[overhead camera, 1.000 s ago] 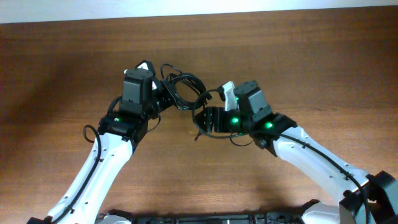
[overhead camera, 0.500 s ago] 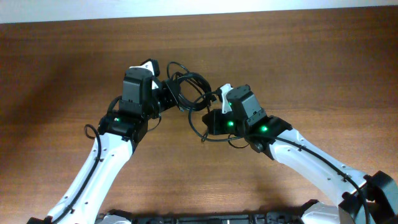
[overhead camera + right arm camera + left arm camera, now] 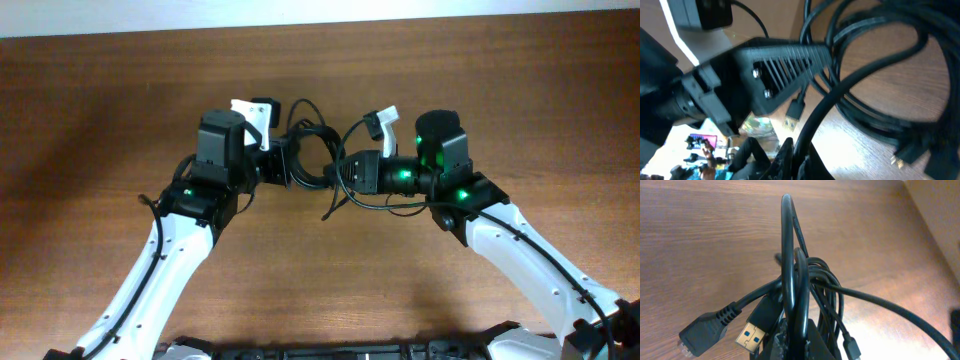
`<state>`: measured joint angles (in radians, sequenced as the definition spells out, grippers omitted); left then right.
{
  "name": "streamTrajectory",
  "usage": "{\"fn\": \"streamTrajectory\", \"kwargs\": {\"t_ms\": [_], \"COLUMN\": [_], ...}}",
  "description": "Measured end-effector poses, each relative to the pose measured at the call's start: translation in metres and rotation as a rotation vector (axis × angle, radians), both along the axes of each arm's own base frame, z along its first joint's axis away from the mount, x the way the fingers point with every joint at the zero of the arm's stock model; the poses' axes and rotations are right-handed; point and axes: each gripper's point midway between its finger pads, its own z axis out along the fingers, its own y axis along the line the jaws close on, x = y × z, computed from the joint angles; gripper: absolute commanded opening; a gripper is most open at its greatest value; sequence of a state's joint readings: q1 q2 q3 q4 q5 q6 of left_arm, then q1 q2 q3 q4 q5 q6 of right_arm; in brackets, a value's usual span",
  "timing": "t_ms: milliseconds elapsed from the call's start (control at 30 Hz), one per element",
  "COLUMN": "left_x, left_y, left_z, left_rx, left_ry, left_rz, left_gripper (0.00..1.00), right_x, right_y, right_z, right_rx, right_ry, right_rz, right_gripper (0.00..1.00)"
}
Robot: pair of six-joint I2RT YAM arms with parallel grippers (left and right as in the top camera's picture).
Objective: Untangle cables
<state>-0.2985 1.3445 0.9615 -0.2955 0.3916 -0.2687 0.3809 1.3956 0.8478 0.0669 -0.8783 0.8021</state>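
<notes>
The cables [image 3: 312,158] are a tangle of thin black cords hanging between my two grippers at the table's middle. My left gripper [image 3: 283,165] is shut on a thick cable loop [image 3: 791,275] that rises upright from its fingers. A gold USB plug [image 3: 751,336], a ribbed black plug [image 3: 704,331] and a small plug [image 3: 853,348] dangle beside it. My right gripper [image 3: 346,172] faces left and is shut on one black cord [image 3: 822,112]. In the right wrist view the left gripper's ribbed finger [image 3: 785,65] sits close above, with coils [image 3: 880,75] to the right.
The brown wooden table [image 3: 500,80] runs under both arms, with a pale strip along its far edge [image 3: 320,12]. A loose cord end [image 3: 328,212] trails down from the bundle. The left arm's own wire [image 3: 150,212] loops beside its elbow.
My right gripper has closed on a cord, and its wrist has swung round to point left at the bundle. The left gripper has shifted slightly right with the tangle.
</notes>
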Motion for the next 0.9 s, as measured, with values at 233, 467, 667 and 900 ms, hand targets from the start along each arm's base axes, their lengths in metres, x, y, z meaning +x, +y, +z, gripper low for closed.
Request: {"fn": "streamTrajectory", "kwargs": {"t_ms": [233, 467, 667, 900], "left_x": [-0.008, -0.019, -0.041, -0.029], "left_y": [-0.029, -0.041, -0.055, -0.043], "left_z": [0.027, 0.037, 0.047, 0.032], "left_rx": [-0.115, -0.199, -0.282, -0.229], "left_ry": [-0.086, -0.066, -0.049, 0.005], "left_rz": [-0.177, -0.247, -0.390, -0.260], "left_gripper": [0.00, 0.00, 0.00, 0.00], "right_x": [0.017, 0.027, 0.036, 0.032], "right_y": [-0.010, -0.013, -0.018, -0.015], "right_z": [-0.015, -0.043, -0.047, -0.043], "right_rx": [-0.065, -0.121, -0.150, -0.128], "right_ry": [0.028, 0.093, 0.082, 0.098], "right_rz": [-0.123, -0.170, -0.239, -0.213], "right_gripper": [0.04, 0.04, 0.47, 0.75]}}
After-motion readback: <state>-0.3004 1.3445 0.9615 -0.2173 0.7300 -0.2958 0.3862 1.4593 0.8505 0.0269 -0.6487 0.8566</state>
